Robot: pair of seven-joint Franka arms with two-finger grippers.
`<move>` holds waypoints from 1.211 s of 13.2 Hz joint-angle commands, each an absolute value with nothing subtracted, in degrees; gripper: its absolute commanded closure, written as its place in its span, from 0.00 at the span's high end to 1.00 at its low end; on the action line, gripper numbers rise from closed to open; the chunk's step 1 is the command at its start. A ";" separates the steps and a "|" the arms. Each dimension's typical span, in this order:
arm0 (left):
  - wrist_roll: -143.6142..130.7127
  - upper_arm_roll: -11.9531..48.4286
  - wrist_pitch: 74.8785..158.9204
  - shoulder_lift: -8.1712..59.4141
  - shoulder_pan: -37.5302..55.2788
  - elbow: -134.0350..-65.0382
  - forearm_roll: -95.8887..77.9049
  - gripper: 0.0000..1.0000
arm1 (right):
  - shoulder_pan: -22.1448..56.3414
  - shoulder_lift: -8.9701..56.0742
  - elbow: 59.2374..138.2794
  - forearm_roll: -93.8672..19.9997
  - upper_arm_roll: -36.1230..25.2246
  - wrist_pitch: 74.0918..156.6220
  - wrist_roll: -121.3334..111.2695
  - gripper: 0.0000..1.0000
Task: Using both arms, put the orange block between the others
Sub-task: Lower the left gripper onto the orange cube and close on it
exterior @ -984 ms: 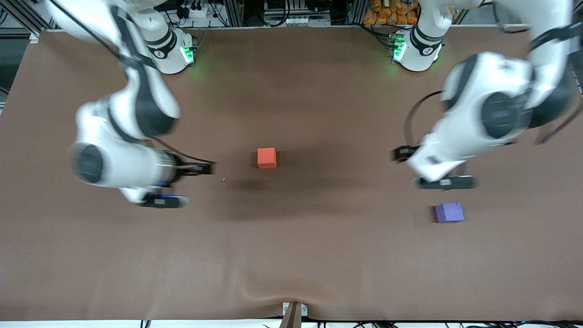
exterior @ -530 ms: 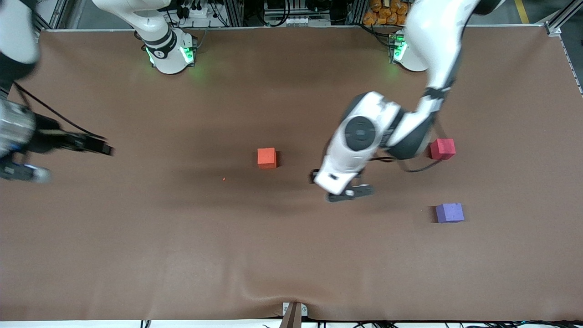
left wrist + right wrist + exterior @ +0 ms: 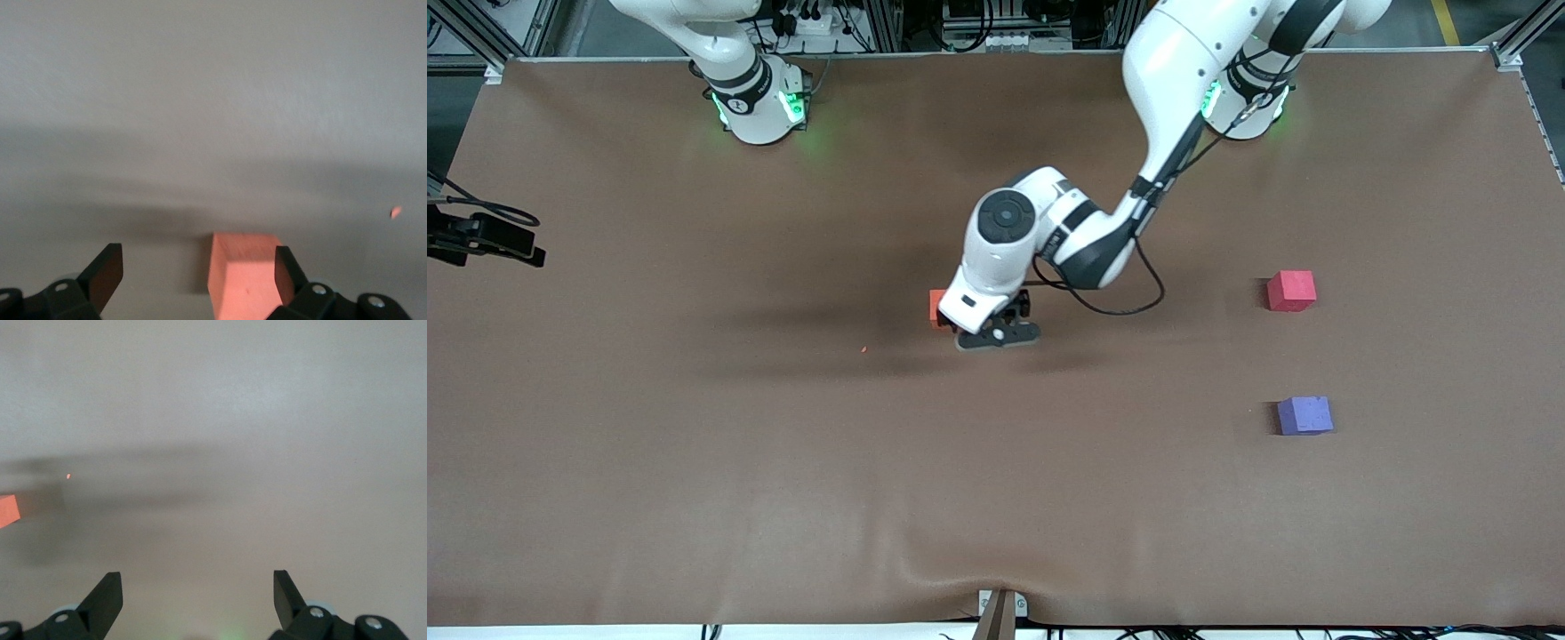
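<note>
The orange block (image 3: 243, 280) rests on the brown table (image 3: 996, 498) near its middle. In the front view only a sliver of the orange block (image 3: 936, 306) shows beside the left hand. My left gripper (image 3: 198, 267) is open, above the block, which sits close to one finger (image 3: 285, 270) with a wide gap to the other. The pinkish-red cube (image 3: 1290, 291) and the purple cube (image 3: 1304, 415) stand apart toward the left arm's end, the purple one nearer the front camera. My right gripper (image 3: 197, 583) is open and empty over bare table at the right arm's end.
A tiny orange crumb (image 3: 863, 349) lies on the table beside the orange block, toward the right arm's end. The right hand's black parts (image 3: 489, 240) show at the table's edge. The cloth is rumpled at the front edge (image 3: 996, 578).
The left arm swept from above the two cubes to the orange block, uncovering the pinkish-red cube. The right arm pulled away to the table's edge at its own end. Both grippers stayed open.
</note>
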State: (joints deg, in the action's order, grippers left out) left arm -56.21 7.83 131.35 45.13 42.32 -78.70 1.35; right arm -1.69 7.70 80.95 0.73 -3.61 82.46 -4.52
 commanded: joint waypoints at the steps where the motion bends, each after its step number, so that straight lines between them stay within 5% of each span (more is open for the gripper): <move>1: -56.51 5.89 136.38 47.90 45.17 -76.90 1.23 1.00 | -2.29 6.33 82.27 2.55 -2.29 81.92 -4.92 1.00; 12: -59.05 -0.26 138.86 51.76 54.14 -76.46 1.76 1.00 | -1.05 7.38 82.27 2.20 -2.37 82.62 -4.66 1.00; 13: -61.93 -0.18 139.82 52.29 54.14 -76.46 1.67 0.92 | -0.88 7.47 82.27 2.11 -2.37 82.53 -4.66 1.00; 14: -65.44 -0.09 140.01 52.38 54.14 -76.38 1.58 0.33 | -0.70 7.47 82.27 2.11 -2.37 82.53 -4.66 1.00; 15: -68.00 -0.09 139.92 52.21 54.14 -76.46 1.58 0.00 | -0.70 7.47 82.27 2.11 -2.37 82.53 -4.66 1.00; 16: -68.64 -0.09 139.92 51.95 54.14 -76.55 1.67 0.00 | -0.70 7.47 82.27 2.11 -2.37 82.53 -4.66 1.00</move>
